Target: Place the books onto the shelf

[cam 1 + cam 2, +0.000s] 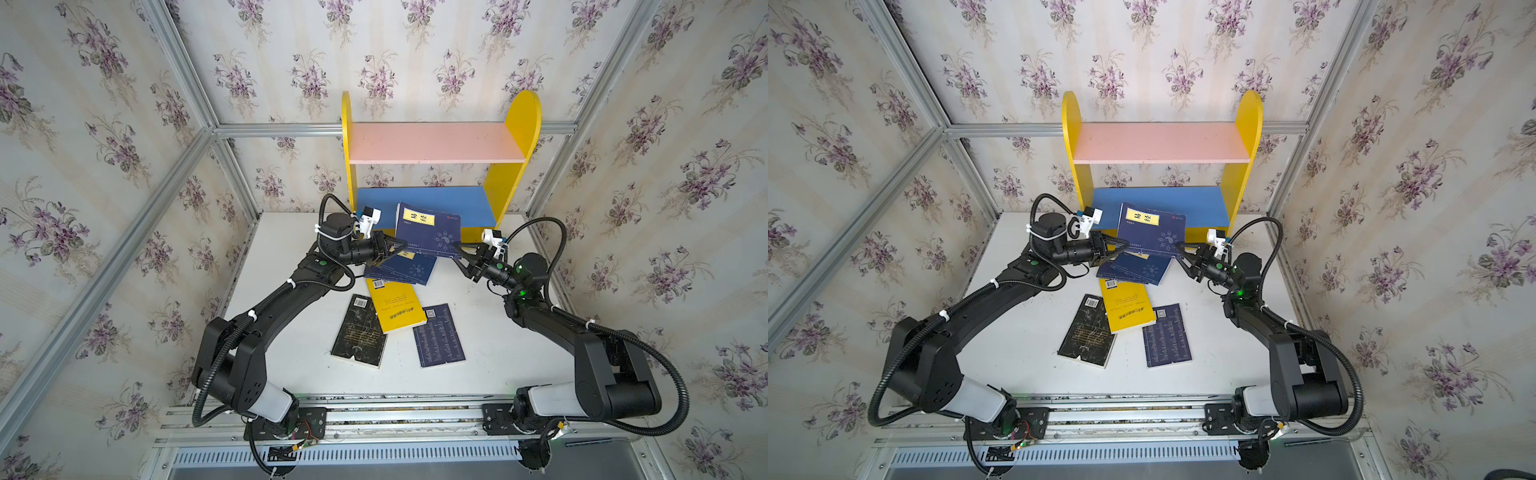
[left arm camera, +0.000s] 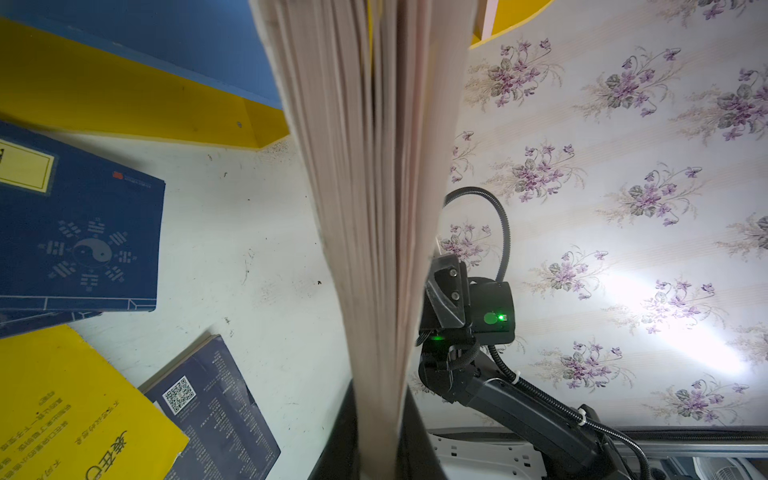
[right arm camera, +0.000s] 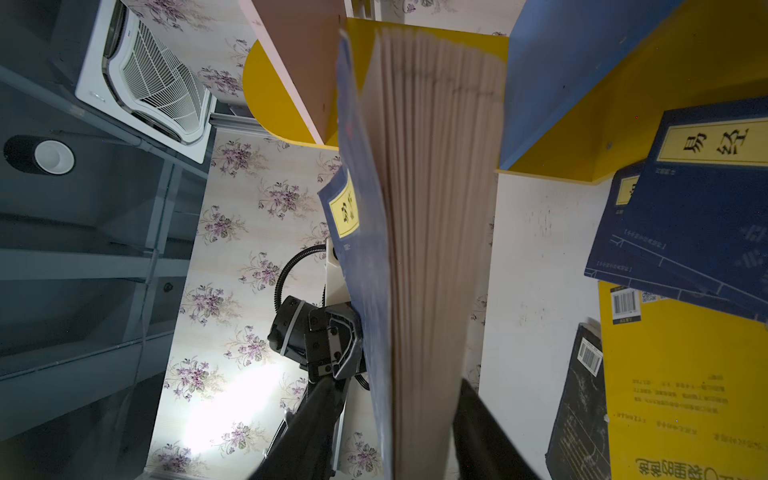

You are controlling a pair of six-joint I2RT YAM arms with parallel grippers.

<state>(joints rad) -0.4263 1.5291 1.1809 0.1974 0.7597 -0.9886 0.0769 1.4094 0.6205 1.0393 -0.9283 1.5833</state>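
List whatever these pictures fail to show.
- Navy pile: its count, top views; the raised navy book and left end effector cover it.
- Right end effector: whether it grips yet; that book fills the right wrist view.
- Black book: lettering too small in top views, cut by the right wrist view's edge.

Robotics laboratory test cell dressed as a domestic room. Floral wallpaper panels (image 1: pixel 415 50) are fixed inside a bare aluminium frame (image 1: pixel 177 62) that boxes in a white tabletop (image 1: pixel 498 353) on the left, right and far sides. Along the near edge a metal rail (image 1: pixel 395 409) carries the left robot arm (image 1: pixel 266 307) and the right robot arm (image 1: pixel 582 345). Household props: a toy-coloured shelf (image 1: pixel 436 143) and paperback books (image 1: pixel 395 307). The right wrist view shows an institutional ceiling with an air-conditioning cassette (image 3: pixel 158 79) and a downlight (image 3: pixel 52 156).
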